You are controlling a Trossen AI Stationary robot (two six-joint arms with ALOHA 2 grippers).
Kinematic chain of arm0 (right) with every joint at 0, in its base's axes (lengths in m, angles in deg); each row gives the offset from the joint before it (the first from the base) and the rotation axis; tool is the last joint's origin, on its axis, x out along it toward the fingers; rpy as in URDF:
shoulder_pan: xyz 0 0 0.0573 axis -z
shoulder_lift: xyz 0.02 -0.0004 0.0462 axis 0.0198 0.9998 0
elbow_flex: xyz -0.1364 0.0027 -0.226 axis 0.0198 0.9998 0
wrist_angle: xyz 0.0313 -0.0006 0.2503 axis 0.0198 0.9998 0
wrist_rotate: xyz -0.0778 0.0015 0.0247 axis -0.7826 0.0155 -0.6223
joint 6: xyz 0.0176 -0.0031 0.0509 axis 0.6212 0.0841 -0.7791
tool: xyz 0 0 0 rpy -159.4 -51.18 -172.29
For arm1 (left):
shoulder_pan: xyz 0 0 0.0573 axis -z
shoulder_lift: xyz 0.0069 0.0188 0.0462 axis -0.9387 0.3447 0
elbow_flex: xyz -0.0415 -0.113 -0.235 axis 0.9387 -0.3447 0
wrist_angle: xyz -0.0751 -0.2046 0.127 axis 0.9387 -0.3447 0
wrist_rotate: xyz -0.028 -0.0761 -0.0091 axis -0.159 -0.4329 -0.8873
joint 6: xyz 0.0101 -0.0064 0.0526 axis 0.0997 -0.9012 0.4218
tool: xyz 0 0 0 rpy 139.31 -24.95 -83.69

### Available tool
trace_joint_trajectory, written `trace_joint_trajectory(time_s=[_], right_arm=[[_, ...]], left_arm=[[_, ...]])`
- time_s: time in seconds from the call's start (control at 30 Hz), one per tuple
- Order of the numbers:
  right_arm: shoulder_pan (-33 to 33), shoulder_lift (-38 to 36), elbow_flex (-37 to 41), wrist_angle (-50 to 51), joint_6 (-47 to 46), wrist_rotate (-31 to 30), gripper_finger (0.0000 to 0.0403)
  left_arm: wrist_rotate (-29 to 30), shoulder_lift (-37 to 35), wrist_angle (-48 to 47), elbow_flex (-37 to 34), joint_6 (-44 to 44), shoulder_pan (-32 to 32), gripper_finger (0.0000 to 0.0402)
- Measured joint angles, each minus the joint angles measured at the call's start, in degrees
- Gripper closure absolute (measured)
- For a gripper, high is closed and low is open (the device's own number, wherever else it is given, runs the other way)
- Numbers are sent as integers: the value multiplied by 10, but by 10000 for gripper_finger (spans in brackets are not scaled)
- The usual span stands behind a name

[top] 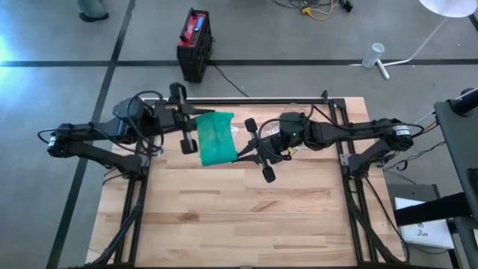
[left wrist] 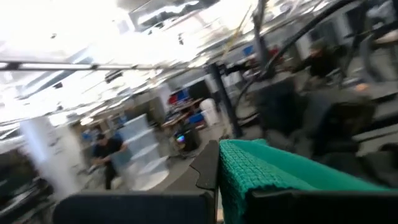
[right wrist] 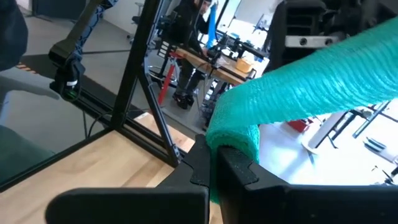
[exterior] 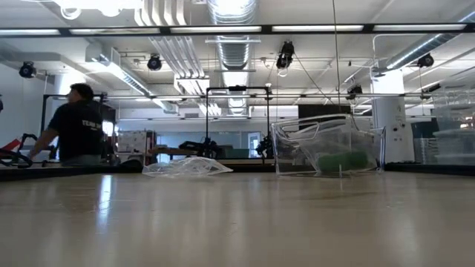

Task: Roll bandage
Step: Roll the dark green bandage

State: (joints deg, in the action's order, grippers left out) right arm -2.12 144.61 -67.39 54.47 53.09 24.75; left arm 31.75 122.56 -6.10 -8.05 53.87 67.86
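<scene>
A green bandage [top: 216, 138] hangs spread between my two grippers above the far middle of the table, and does not show in the low view. My left gripper [top: 190, 133] is shut on its left end, which shows as green weave [left wrist: 273, 174] in the left wrist view. My right gripper [top: 252, 149] is shut on its right end, and from there the band [right wrist: 311, 87] runs off toward the other arm. My left gripper pinches the bandage's left end [left wrist: 239, 168] between its two fingers, coming level from the table's left. The band is lifted clear of the table and runs away from the fingers toward my right gripper. My right gripper pinches the bandage's right end [right wrist: 233, 140] between its two fingers, coming level from the table's right. The cloth is bunched and curled over at the fingers. From there it runs clear of the table toward my left gripper.
A clear plastic box [exterior: 326, 152] with something green inside and a crumpled clear bag [exterior: 185, 167] lie at the table's far side. The wooden tabletop [top: 239, 217] nearer the front is bare. A person [exterior: 78, 122] stands beyond the table.
</scene>
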Motion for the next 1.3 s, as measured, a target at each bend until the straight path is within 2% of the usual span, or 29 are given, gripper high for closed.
trace_joint_trajectory(time_s=[0.3,0.83,1.03,1.17,1.3], right_arm=[[-2,0,0,-2,1,2,403],[-3,-1,0,-28,14,3,403],[-3,-12,1,-32,21,3,403],[-3,-13,1,-34,21,3,403],[-3,-13,1,-47,20,6,403]], left_arm=[[81,-9,-70,0,21,0,402],[81,-23,-204,0,-12,0,401],[79,-24,-219,0,-22,0,402],[48,-16,-220,0,-37,0,401],[45,-2,-224,-1,-45,0,401]])
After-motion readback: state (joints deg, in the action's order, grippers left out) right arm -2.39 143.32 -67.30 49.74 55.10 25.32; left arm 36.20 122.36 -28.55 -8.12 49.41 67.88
